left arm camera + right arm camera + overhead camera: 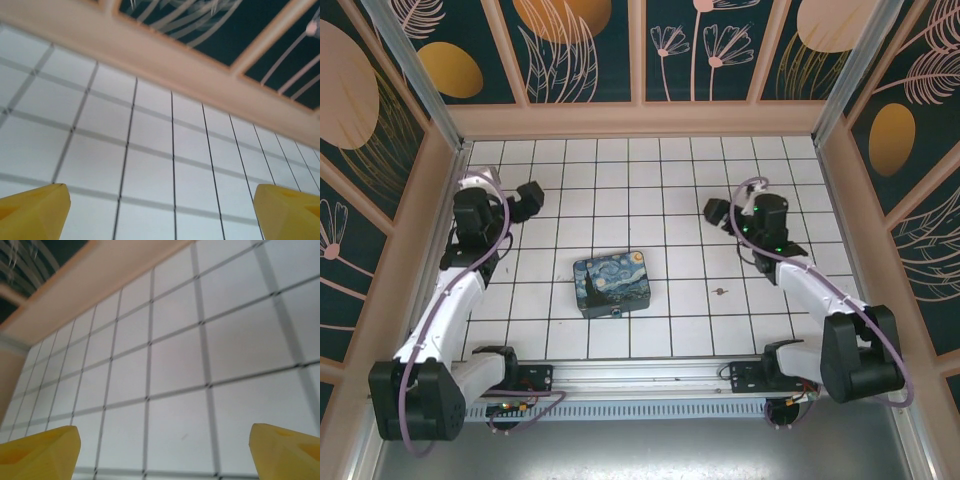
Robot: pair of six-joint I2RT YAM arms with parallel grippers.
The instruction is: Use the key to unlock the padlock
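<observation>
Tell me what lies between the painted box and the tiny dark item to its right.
Nothing: the top view shows bare white tile from the box to that item, seemingly the key.

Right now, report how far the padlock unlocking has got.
Done: nothing visible. The key lies loose on the tiles, right of the painted box; the speck at the box's near edge, probably the padlock, sits untouched. In hand: nothing, left gripper and right gripper both open, empty. Left: grasp key, insert, turn.
</observation>
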